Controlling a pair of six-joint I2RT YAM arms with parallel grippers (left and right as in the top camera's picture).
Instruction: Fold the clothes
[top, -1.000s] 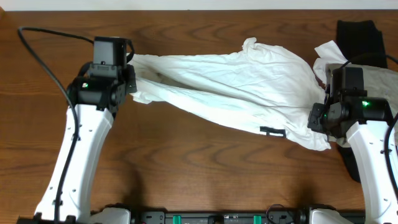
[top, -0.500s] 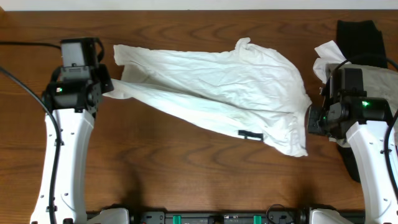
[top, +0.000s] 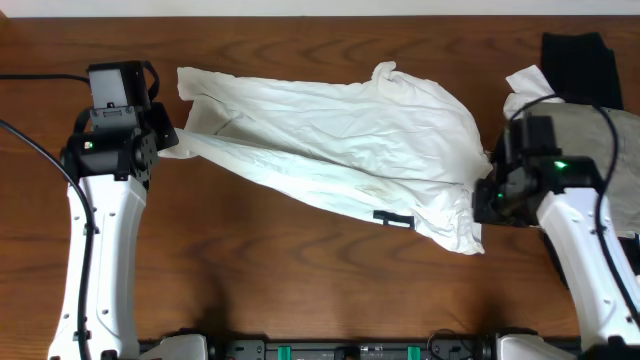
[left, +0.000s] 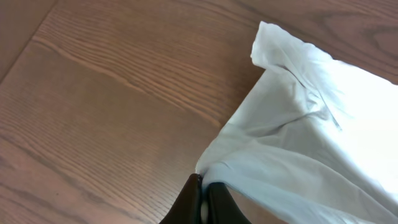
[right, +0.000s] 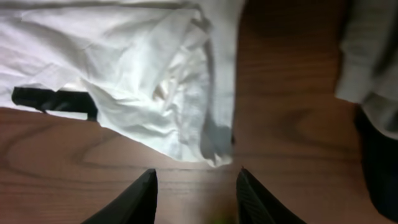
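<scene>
The right pincer (right: 196, 182) has let go: its jaws stand apart and empty, just off the shirt's (top: 340, 150) hem. The left pincer (left: 203, 190), clamped on the shirt's opposite corner, has dragged it leftward. The shirt now lies stretched flatter on the tabletop (top: 300, 290), nearer to folding.

White T-shirt (top: 340, 140) on a brown wood-grain surface (top: 300, 290)
The T-shirt is plain white, with a small black print (top: 393, 218) at its lower edge; right of the T-shirt lie a black garment (top: 575, 60) and a grey-beige garment (top: 588, 135).
</scene>
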